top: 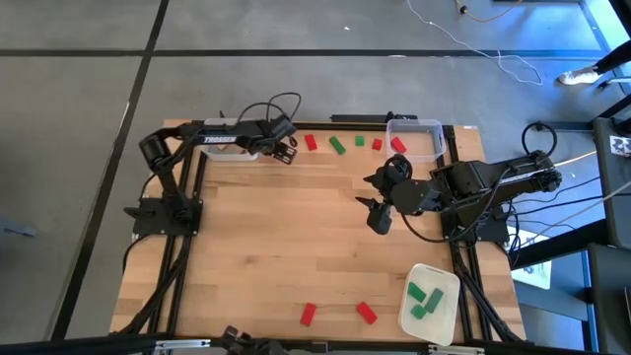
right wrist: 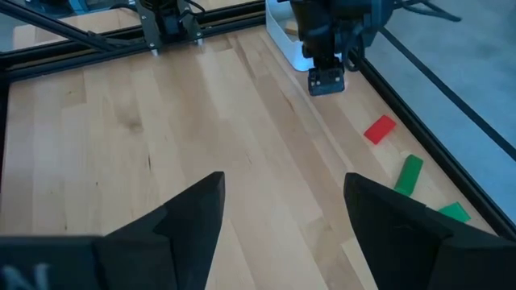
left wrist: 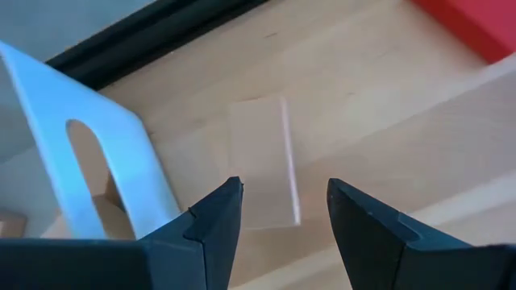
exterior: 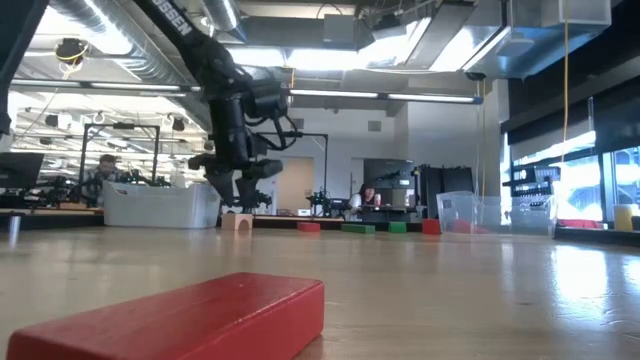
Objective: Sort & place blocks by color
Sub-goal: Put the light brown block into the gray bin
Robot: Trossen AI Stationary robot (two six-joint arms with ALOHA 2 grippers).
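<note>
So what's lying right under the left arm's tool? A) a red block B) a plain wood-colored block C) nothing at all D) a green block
B: the left wrist view shows a plain tan block on the table just ahead of the open left tool, between its two fingers; the red block lies off to the side.

Near red block (exterior: 180, 318) cut by low view's edge, people (exterior: 105, 168) behind table blurred
</note>
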